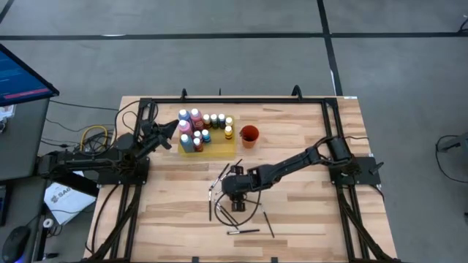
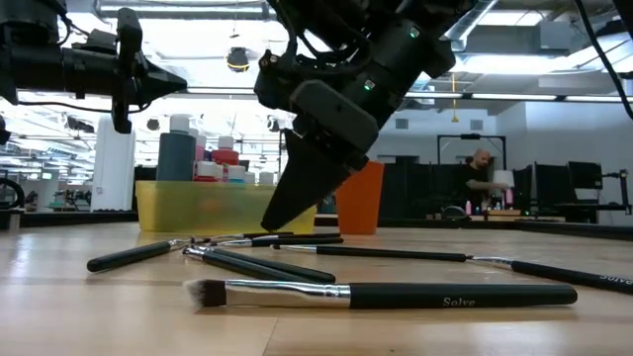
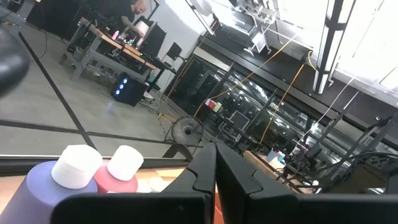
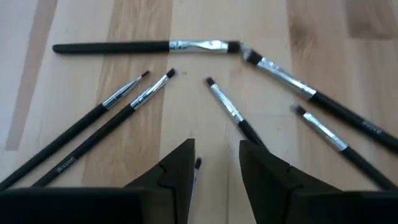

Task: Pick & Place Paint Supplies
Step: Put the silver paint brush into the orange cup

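Right wrist view: the right gripper [image 4: 216,163], open and empty, hovers over scattered brushes [image 4: 231,112]; one brush's tip [image 4: 198,163] lies between its fingers, shaft running back beneath the claw.

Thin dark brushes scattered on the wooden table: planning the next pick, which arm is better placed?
Right. The right gripper hangs open directly over the brushes; the left gripper waits by the bottles.

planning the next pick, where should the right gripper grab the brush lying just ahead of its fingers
Probably the dark handle, not the bristle tip. That brush lies flat on the table, so the open right gripper should descend from above, fingers straddling the thin handle crosswise.
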Controlling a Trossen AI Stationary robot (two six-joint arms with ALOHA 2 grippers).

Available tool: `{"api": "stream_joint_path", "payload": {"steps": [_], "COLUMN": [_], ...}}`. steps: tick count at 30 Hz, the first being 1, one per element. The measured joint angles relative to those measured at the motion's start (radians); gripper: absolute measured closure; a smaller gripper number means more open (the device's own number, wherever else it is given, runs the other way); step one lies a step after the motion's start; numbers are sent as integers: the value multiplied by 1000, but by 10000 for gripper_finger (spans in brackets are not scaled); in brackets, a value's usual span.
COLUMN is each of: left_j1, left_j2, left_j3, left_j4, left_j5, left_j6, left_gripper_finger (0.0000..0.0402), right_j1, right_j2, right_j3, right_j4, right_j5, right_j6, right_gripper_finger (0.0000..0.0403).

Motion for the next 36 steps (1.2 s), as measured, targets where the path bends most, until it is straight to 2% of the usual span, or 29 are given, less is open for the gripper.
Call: {"api": "stream_joint_path", "payload": {"steps": [6,14,19,24,32,36], "left_j1": [0,0,0,0,0,0], "left_j2": [0,0,0,0,0,0], "left_j3": [0,0,0,0,0,0], "left_j4": [1,1,1,1,1,1], "left_j5": [0,0,0,0,0,0], "left_j6": [0,0,0,0,0,0], "left_gripper_finger": [400,400,400,400,400,400], "right_j1": [1,23,21,11,0,-18], "right_j2": [30,72,74,74,22,-34], "right_j3": [3,9,10,10,0,0], "right_j4": [68,65,51,26,-23,-26], "right_j5": [32,50,47,44,26,24], "right_j6": [21,78,79,97,71,74], "right_gripper_finger": [281,286,318,392,402,391]}}
